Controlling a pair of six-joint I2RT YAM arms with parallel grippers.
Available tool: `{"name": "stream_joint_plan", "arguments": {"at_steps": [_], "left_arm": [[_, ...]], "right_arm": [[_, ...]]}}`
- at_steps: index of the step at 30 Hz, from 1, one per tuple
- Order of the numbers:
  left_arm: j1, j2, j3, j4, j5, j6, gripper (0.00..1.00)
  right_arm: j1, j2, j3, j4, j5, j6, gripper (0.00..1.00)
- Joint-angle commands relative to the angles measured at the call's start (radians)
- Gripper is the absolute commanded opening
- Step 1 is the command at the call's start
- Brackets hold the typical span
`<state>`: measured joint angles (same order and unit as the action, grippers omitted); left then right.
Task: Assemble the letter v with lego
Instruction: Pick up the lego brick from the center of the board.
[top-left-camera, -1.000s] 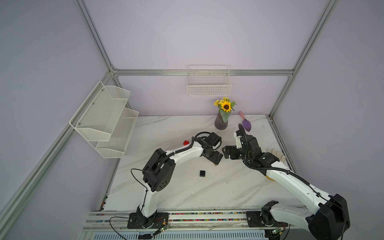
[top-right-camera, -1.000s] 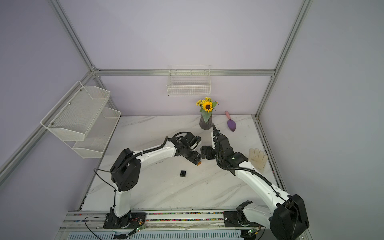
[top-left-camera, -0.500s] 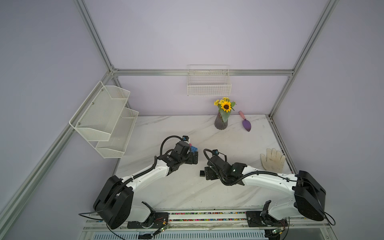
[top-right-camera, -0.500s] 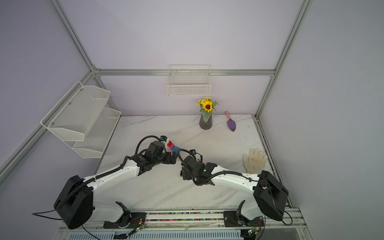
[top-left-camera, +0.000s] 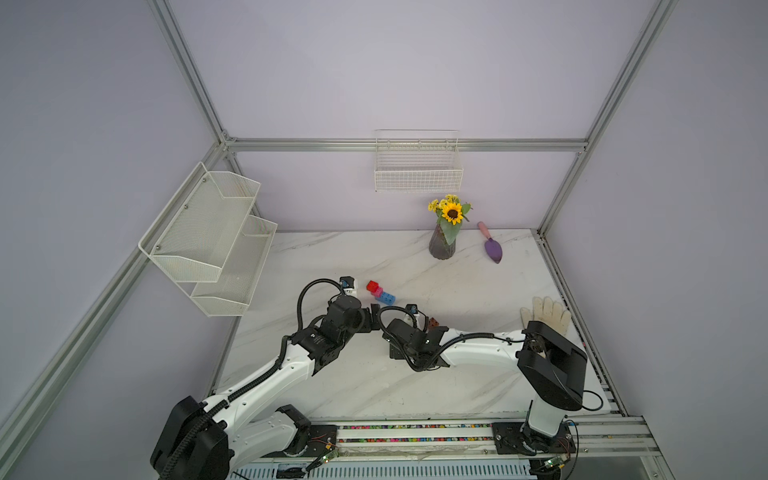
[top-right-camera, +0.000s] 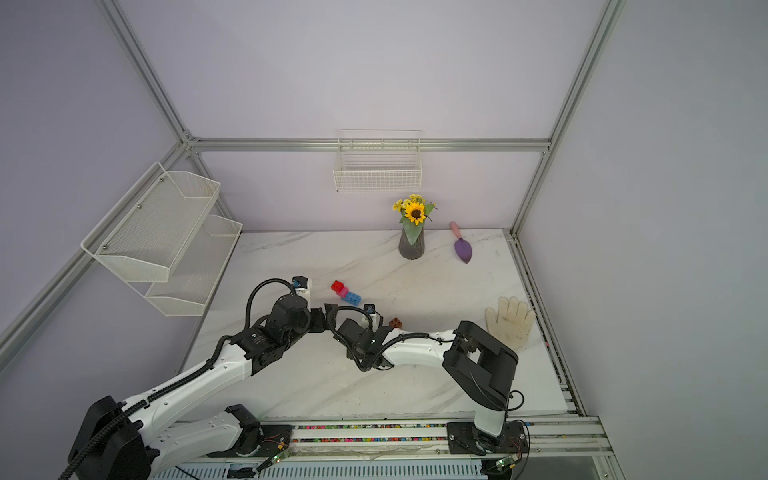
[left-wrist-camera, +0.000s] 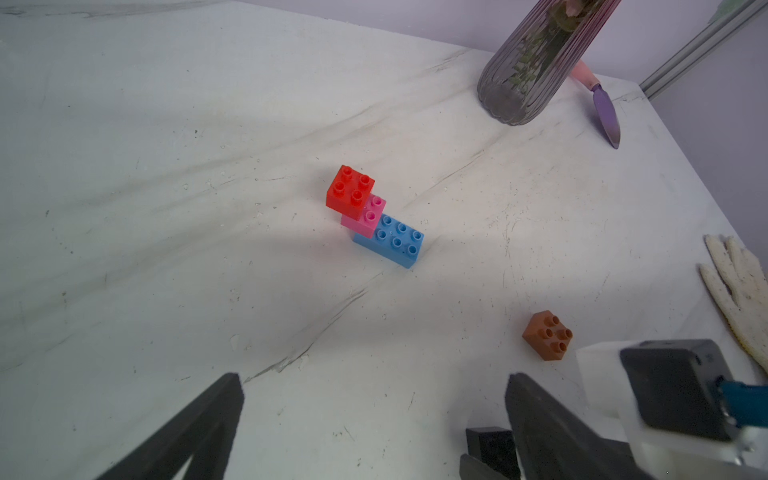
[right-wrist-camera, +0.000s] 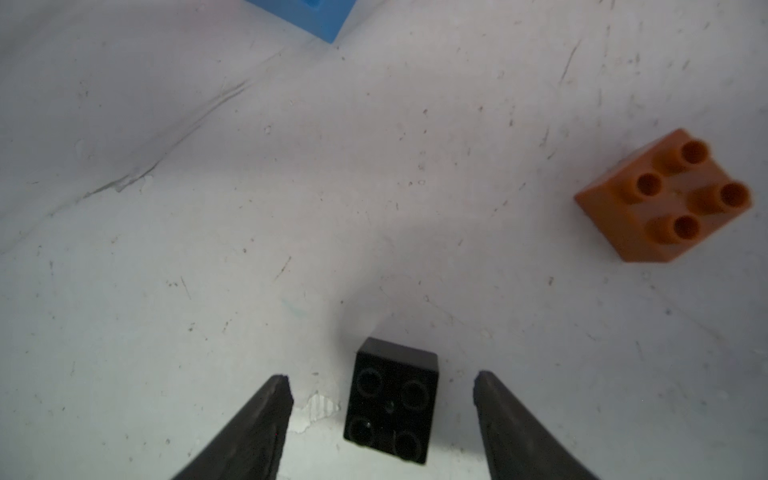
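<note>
Right pincer (right-wrist-camera: 382, 378) nearer — scuffed marble tabletop (right-wrist-camera: 332, 166)

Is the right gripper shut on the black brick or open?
Open. In the right wrist view the right gripper straddles the black brick, with a gap of bare table on each side.

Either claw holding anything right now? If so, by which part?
Nothing held. The right claw straddles the black brick with gaps on both sides; the left claw is open and empty.

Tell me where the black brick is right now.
In the right wrist view the black brick sits on the marble table between the open jaws of the right gripper, untouched, with the orange-brown brick loose nearby.
</note>
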<state>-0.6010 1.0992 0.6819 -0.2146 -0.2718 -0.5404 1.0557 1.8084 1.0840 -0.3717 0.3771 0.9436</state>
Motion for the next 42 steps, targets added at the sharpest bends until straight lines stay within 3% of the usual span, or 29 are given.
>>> {"name": "stream_joint_plan", "arguments": {"at_steps": [1, 10, 12, 24, 27, 42], "left_arm": [[0.010, -0.019, 0.004, 0.030, -0.030, -0.013, 1.00], [0.017, -0.015, -0.019, 0.050, -0.021, -0.016, 1.00], [0.018, -0.016, -0.025, 0.053, -0.020, -0.018, 1.00], [0.026, -0.017, -0.033, 0.054, -0.007, -0.021, 1.00], [0.027, -0.019, -0.036, 0.053, -0.009, -0.018, 1.00], [0.031, -0.035, -0.053, 0.051, -0.012, -0.029, 1.00]], "right_arm": [[0.010, 0.018, 0.019, 0.001, 0.036, 0.061, 0.66], [0.013, 0.037, 0.031, -0.032, 0.075, 0.086, 0.66], [0.013, 0.039, 0.032, -0.031, 0.074, 0.089, 0.58], [0.015, 0.077, 0.046, -0.041, 0.072, 0.085, 0.55], [0.015, 0.076, 0.048, -0.043, 0.075, 0.084, 0.44], [0.030, 0.084, 0.050, -0.101, 0.095, 0.087, 0.39]]}}
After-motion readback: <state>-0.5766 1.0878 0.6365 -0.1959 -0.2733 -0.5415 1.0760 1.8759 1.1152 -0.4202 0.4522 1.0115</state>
